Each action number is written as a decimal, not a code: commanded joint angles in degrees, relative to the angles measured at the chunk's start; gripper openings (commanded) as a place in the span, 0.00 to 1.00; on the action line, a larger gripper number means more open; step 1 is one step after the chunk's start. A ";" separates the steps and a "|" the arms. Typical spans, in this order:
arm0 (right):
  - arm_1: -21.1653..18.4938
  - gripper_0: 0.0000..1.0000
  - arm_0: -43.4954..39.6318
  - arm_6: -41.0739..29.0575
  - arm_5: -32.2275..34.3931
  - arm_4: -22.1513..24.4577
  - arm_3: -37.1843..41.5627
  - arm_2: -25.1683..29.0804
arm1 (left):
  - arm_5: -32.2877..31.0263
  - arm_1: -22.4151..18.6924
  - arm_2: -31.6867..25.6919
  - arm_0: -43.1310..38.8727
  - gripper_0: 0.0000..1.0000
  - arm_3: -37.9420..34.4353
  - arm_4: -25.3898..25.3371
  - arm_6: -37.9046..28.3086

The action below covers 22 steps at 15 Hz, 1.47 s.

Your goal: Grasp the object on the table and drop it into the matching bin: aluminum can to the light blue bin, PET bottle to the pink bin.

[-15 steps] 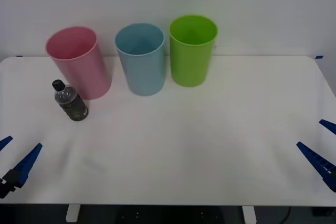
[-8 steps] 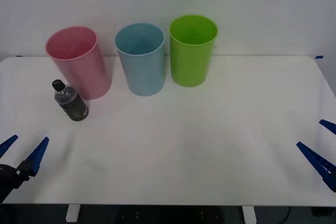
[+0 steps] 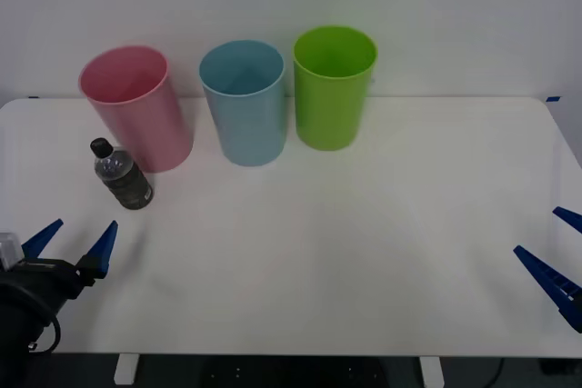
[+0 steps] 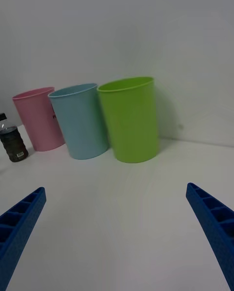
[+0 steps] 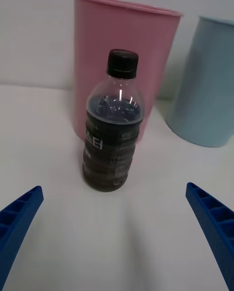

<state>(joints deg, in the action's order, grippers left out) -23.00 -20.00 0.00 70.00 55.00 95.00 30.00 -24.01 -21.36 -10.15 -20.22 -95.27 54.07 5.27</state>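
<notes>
At the table's (image 3: 364,252) near left edge, the left pincer (image 3: 73,244) hangs with fingers spread, open white surface between it and the upright PET bottle (image 3: 122,175). The right pincer (image 3: 556,250), also spread, sits at the near right edge. Beyond the bottle stand the pink bin (image 3: 138,107), light blue bin (image 3: 244,102) and green bin (image 3: 333,86).

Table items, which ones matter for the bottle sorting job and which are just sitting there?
In the job:
PET bottle, standing upright
pink bin, its target
left gripper, open, lined up on the bottle
table

Not needed now:
light blue bin
green bin
right gripper, open, parked at the table's right edge
</notes>
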 commanded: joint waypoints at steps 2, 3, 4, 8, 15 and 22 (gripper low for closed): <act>0.00 1.00 0.00 0.00 0.00 0.00 0.00 0.00 | 3.79 2.02 2.76 2.12 1.00 0.17 1.12 0.01; 0.00 1.00 0.00 0.00 0.00 0.00 0.00 0.00 | 3.97 3.08 2.76 2.64 1.00 0.35 2.09 0.01; 0.00 1.00 0.00 0.00 0.00 0.00 0.00 0.00 | 4.15 3.69 2.76 3.00 1.00 0.44 2.70 0.01; 0.00 1.00 0.00 0.00 0.00 0.00 0.00 0.00 | 4.94 5.62 2.68 6.51 1.00 3.60 4.20 0.10; 0.00 1.00 0.00 0.00 0.00 0.00 0.00 0.00 | 6.34 5.62 1.18 13.54 1.00 10.02 7.10 0.54; 0.00 1.00 0.00 0.00 0.00 0.00 0.00 0.00 | 6.96 6.85 0.13 20.22 1.00 16.43 11.05 0.54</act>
<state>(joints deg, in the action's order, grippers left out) -23.00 -20.00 0.00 70.00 55.00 95.00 30.00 -17.16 -14.50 -10.02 -0.55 -79.35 64.91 5.75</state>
